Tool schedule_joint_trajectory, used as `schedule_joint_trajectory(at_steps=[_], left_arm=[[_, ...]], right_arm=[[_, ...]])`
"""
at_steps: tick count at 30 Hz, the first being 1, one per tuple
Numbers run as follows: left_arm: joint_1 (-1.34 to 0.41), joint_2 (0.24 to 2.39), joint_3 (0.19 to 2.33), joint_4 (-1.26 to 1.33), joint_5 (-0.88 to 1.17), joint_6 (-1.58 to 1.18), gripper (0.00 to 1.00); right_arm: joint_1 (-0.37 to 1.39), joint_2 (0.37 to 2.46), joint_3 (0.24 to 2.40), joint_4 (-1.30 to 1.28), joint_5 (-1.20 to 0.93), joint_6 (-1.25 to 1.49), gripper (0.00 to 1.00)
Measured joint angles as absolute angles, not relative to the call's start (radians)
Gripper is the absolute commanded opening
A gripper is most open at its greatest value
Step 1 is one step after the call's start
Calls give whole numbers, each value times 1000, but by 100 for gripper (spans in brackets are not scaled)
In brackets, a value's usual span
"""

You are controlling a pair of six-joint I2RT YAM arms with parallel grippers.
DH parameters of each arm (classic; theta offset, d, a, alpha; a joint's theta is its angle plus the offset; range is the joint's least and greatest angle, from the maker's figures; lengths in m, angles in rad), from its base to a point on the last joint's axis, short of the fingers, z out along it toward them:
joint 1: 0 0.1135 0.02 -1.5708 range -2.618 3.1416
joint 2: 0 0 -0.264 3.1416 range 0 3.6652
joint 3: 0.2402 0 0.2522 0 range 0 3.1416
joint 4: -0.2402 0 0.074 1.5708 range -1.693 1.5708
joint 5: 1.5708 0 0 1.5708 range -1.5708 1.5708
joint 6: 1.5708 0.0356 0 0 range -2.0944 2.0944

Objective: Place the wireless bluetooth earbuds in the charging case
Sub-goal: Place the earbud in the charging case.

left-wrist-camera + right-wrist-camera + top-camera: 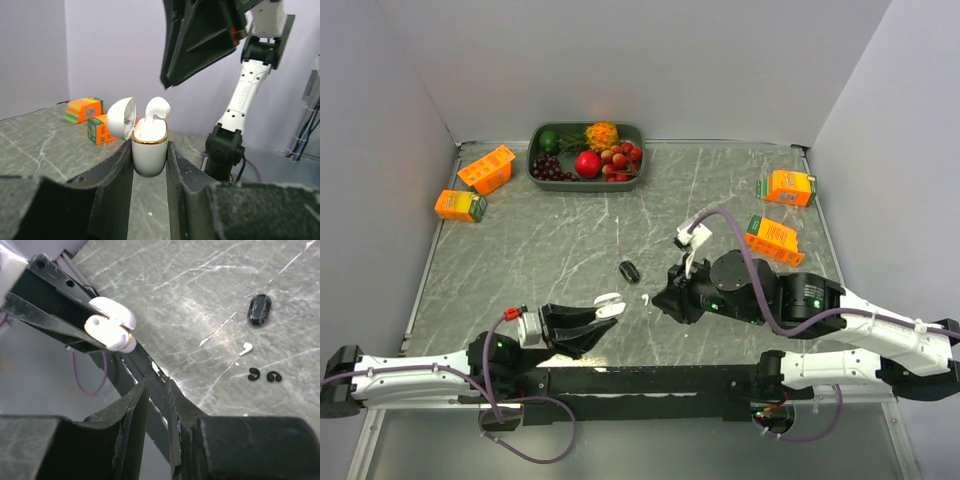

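Right arm: reaches in high from the right; its gripper [665,297] points left toward the case, jaws nearly together on nothing.
Left arm: is raised high along the near edge; its gripper [149,165] is clamped on the white charging case [149,150], held upright with the lid open.
Orange cartons: four, two far left, two far right.
Earbuds: one white [156,108] seated in the case; one white [245,348] and two black [254,373] on the table [550,250], apart from both grippers.

earbud [156,109] in case [149,150], case in left gripper [149,165]
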State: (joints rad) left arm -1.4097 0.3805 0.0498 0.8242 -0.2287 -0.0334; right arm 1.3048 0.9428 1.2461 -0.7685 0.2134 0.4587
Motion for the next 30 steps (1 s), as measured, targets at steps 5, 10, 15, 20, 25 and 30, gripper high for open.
schedule_joint_trajectory(at_steps=[5, 10, 15, 20, 25, 30], left_arm=[[-1410, 370, 50, 813, -191, -68, 1], [-1409, 397, 50, 794, -177, -73, 1], [-1409, 431, 50, 784, -175, -73, 1], [-1409, 435, 50, 781, -176, -73, 1], [-1409, 435, 50, 781, -177, -73, 1], [-1409, 427, 50, 775, -183, -73, 1]], right_arm=[[1305, 981, 1224, -731, 177, 398, 2], [1306, 1029, 1224, -714, 150, 373, 0], [1312, 1055, 1230, -708, 131, 360, 0], [1320, 1056, 1245, -699, 119, 357, 0], [1332, 1058, 1245, -696, 112, 357, 0], [1333, 1058, 1248, -702, 128, 358, 0]])
